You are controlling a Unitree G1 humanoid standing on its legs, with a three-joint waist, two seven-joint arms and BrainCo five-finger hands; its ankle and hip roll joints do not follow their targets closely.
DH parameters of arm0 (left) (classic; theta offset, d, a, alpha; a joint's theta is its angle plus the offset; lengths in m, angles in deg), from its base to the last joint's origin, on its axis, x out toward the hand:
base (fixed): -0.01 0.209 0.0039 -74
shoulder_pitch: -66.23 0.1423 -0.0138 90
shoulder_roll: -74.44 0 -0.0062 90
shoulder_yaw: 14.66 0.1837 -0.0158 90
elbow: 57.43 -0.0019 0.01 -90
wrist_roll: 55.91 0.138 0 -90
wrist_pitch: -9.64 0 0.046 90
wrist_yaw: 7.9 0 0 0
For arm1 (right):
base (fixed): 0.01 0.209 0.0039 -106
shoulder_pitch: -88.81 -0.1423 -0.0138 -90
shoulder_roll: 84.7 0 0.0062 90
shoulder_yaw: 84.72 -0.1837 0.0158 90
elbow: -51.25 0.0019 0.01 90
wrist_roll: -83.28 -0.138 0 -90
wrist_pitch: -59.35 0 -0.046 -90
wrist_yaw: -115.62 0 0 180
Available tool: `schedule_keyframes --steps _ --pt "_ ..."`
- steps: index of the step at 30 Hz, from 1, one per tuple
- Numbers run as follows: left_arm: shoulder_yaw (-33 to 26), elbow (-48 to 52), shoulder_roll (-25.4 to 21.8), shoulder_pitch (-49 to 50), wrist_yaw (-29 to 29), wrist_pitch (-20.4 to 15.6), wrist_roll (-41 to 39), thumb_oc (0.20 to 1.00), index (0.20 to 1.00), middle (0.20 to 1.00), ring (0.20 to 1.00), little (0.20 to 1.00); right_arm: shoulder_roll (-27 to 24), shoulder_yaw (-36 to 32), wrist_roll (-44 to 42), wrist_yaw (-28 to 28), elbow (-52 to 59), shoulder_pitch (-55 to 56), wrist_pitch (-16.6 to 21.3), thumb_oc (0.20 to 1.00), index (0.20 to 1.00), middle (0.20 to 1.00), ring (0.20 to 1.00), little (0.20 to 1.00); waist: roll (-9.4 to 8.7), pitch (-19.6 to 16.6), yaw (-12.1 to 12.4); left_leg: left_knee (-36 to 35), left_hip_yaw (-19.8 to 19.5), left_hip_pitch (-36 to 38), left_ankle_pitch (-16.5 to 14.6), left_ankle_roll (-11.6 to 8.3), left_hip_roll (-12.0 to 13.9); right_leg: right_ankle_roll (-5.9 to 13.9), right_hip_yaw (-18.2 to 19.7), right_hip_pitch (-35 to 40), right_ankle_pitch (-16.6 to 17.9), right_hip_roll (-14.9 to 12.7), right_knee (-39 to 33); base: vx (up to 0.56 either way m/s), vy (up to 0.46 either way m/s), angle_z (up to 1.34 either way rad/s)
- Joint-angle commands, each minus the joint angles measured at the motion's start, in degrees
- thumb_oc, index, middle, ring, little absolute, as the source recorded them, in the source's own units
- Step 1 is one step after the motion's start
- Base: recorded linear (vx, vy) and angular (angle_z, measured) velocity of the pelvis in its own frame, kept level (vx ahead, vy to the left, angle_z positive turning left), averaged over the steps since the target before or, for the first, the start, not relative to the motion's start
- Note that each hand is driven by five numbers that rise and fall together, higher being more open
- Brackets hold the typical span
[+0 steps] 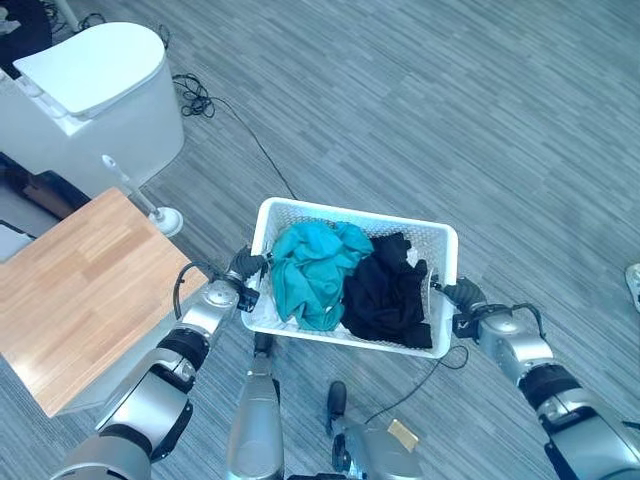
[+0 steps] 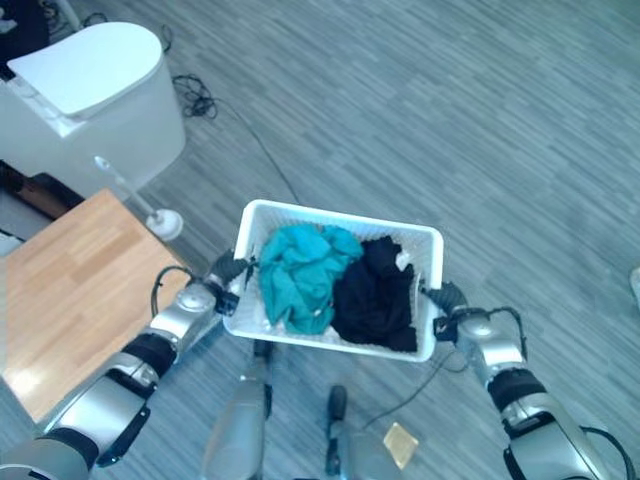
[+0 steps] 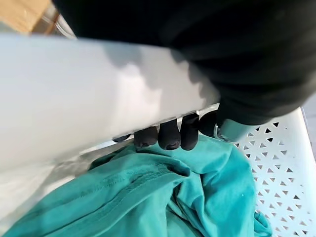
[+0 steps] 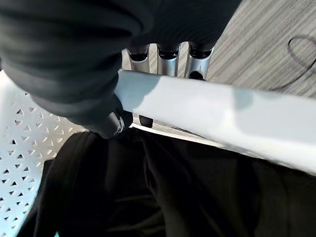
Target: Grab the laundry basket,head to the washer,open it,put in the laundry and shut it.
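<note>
A white perforated laundry basket [image 1: 300, 214] hangs above the grey floor between my two hands. In it lie a teal garment [image 1: 312, 268] on the left and a black garment [image 1: 390, 293] on the right. My left hand [image 1: 243, 270] grips the basket's left rim; its dark fingertips [image 3: 170, 136] curl over the rim [image 3: 89, 94] above the teal cloth [image 3: 163, 197]. My right hand [image 1: 462, 297] holds the right rim, with its fingers [image 4: 168, 53] wrapped round the white edge [image 4: 222, 116] over the black cloth [image 4: 148, 187].
A white toilet [image 1: 95, 95] with a closed lid stands at the upper left. A wooden tabletop [image 1: 85, 290] lies at the left, close to my left arm. A white brush on a round base [image 1: 165, 218] stands between them. Open grey floor spreads to the right.
</note>
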Motion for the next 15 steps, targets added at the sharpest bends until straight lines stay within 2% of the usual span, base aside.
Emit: schedule_keyframes --steps 1,2,3,4,5,6,7,8,10,11,12,13,14,15 --pt "-4.31 3.48 -2.96 0.73 1.87 -2.94 -0.28 0.200 0.200 0.200 0.200 0.200 3.26 -2.54 -3.49 -5.79 7.91 0.77 6.03 0.200 0.200 0.200 0.200 0.200 -3.01 -8.75 -0.14 -1.10 2.26 -0.18 1.41 5.11 -4.62 10.06 -2.02 0.18 5.54 -3.07 24.71 0.67 0.296 -0.69" --pt "-5.73 4.22 -3.92 3.28 1.68 -2.76 0.27 0.200 0.200 0.200 0.200 0.200 4.86 -2.44 -2.14 -6.10 7.33 0.85 5.70 0.200 0.200 0.200 0.200 0.200 -2.09 -8.76 -0.57 -2.46 3.11 4.59 -0.61 6.92 -4.97 11.14 -4.14 -3.61 10.48 -5.73 34.41 0.31 0.140 -0.41" --pt "-5.74 4.23 -3.91 3.29 1.68 -2.75 0.27 0.200 0.200 0.200 0.200 0.200 4.85 -2.42 -2.14 -6.10 7.33 0.85 5.70 0.200 0.200 0.200 0.200 0.200 -2.00 -8.87 -0.54 -2.50 3.11 4.49 -0.55 6.89 -4.85 11.10 -4.14 -3.72 10.59 -5.61 34.33 0.47 0.217 -0.11" --pt "-6.09 4.46 -4.07 3.95 1.57 -2.46 0.29 0.200 0.200 0.200 0.200 0.200 5.44 -2.64 -1.38 -6.27 6.94 0.91 5.51 0.200 0.200 0.200 0.200 0.200 -0.96 -8.83 -0.76 -3.34 3.16 6.66 -1.05 7.40 -4.55 11.05 -5.74 -5.97 11.92 -6.99 37.79 0.29 0.129 -0.01" --pt "-6.22 4.33 -4.30 4.19 1.49 -2.25 0.55 0.200 0.200 0.200 0.200 0.200 5.57 -2.97 -1.18 -6.20 6.67 1.00 5.26 0.200 0.200 0.200 0.200 0.200 -0.28 -8.45 -1.24 -4.16 2.89 8.69 -1.35 7.77 -4.57 10.52 -7.05 -8.45 11.45 -8.16 40.22 0.61 0.144 -0.02" --pt "-6.24 3.41 -4.32 4.35 1.04 -2.01 1.35 0.200 0.200 0.200 0.200 0.200 5.51 -3.64 -1.31 -6.08 6.16 1.27 5.18 0.200 0.200 0.200 0.200 0.200 0.96 -8.03 -3.06 -5.56 1.45 12.43 -1.99 7.24 -5.00 8.91 -8.88 -12.21 6.31 -7.00 35.58 0.46 0.066 -0.04" --pt "-6.25 3.40 -4.31 4.34 1.03 -2.01 1.35 0.200 0.200 0.200 0.200 0.200 5.50 -3.64 -1.31 -6.08 6.16 1.26 5.17 0.200 0.200 0.200 0.200 0.200 1.06 -8.07 -3.14 -5.60 1.34 12.39 -1.93 7.21 -4.91 8.87 -9.02 -12.15 6.42 -6.91 35.40 0.46 -0.011 0.32" --pt "-6.06 2.71 -4.06 4.29 0.84 -2.07 1.63 0.200 0.200 0.200 0.200 0.200 5.49 -4.17 -1.30 -5.99 5.79 1.52 5.20 0.200 0.200 0.200 0.200 0.200 1.44 -7.88 -4.19 -5.87 0.78 13.79 -2.47 6.46 -4.97 8.66 -10.18 -13.44 5.21 -6.56 31.86 0.32 -0.089 0.49" --pt "-5.50 1.67 -4.07 3.97 0.40 -1.86 2.48 0.200 0.200 0.200 0.200 0.200 4.88 -5.24 -1.27 -5.78 5.47 2.29 5.11 0.200 0.200 0.200 0.200 0.200 1.42 -7.95 -5.45 -5.49 -0.31 15.74 -4.38 4.70 -5.15 8.39 -12.45 -13.53 3.75 -7.03 19.69 0.49 -0.207 0.94" --pt "-5.30 -0.13 -3.58 3.00 0.35 -1.86 3.76 0.200 0.200 0.200 0.200 0.200 4.34 -6.14 -1.76 -5.20 4.77 2.81 5.16 0.200 0.200 0.200 0.200 0.200 0.75 -8.08 -6.40 -4.66 -1.49 17.59 -6.98 3.21 -5.55 8.98 -10.14 -14.14 6.03 -6.95 7.23 0.39 -0.207 1.13" --pt "-5.29 -0.14 -3.59 2.99 0.35 -1.87 3.76 0.200 0.200 0.200 0.200 0.200 4.35 -6.15 -1.76 -5.20 4.77 2.81 5.16 0.200 0.200 0.200 0.200 0.200 0.75 -8.13 -6.43 -4.67 -1.52 17.51 -6.91 3.22 -5.56 8.99 -10.18 -14.13 6.17 -6.96 7.05 0.45 -0.224 1.11" --pt "-5.48 -1.03 -3.33 2.61 0.35 -1.99 4.24 0.200 0.200 0.200 0.200 0.200 4.06 -6.59 -1.84 -5.06 4.55 3.04 5.05 0.200 0.200 0.200 0.200 0.200 0.59 -8.25 -6.93 -4.13 -2.33 18.40 -8.28 2.88 -5.69 9.88 -8.23 -15.30 8.34 -7.31 2.61 0.47 -0.181 0.75" --pt "-6.22 -1.63 -2.92 2.98 0.49 -2.33 4.66 0.200 0.200 0.200 0.200 0.200 3.95 -6.91 -1.32 -5.30 5.06 3.56 4.72 0.200 0.200 0.200 0.200 0.200 0.77 -8.47 -7.67 -3.81 -3.30 21.11 -10.56 2.63 -5.48 11.51 -6.46 -18.68 11.52 -8.98 -2.93 0.48 -0.182 0.67" --pt "-6.24 -1.63 -2.87 3.01 0.49 -2.34 4.67 0.200 0.200 0.200 0.200 0.200 3.90 -6.91 -1.32 -5.29 5.08 3.60 4.71 0.200 0.200 0.200 0.200 0.200 1.04 -8.32 -7.58 -3.78 -3.25 21.40 -10.79 2.58 -5.19 11.48 -6.55 -18.29 11.55 -8.68 -3.14 0.47 -0.152 0.58"
